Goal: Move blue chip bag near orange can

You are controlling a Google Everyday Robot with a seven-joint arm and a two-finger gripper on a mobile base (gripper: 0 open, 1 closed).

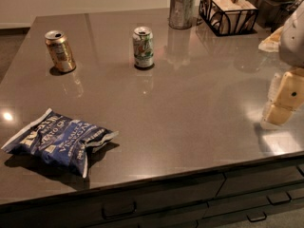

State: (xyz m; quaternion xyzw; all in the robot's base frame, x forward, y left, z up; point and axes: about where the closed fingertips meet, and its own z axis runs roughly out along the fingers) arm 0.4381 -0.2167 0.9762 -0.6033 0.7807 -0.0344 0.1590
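The arm entered from the right edge of the view, its pale upper body high at that edge and the gripper below it, hanging over the right side of the countertop. The gripper held nothing and touched no object. It was open.

The blue chip bag lay flat and crumpled on the near left part of the countertop, close to the front edge and well apart from the gripper. Its long axis ran roughly left to right, along the front edge, with the right end a little nearer the front than the left. Its white lettering read roughly upright from the camera's side.

The orange can stood upright at the far left, well behind the bag and not touching it. A white-and-green can stood upright to the right of it. A metal cup and a wire basket stood at the back.
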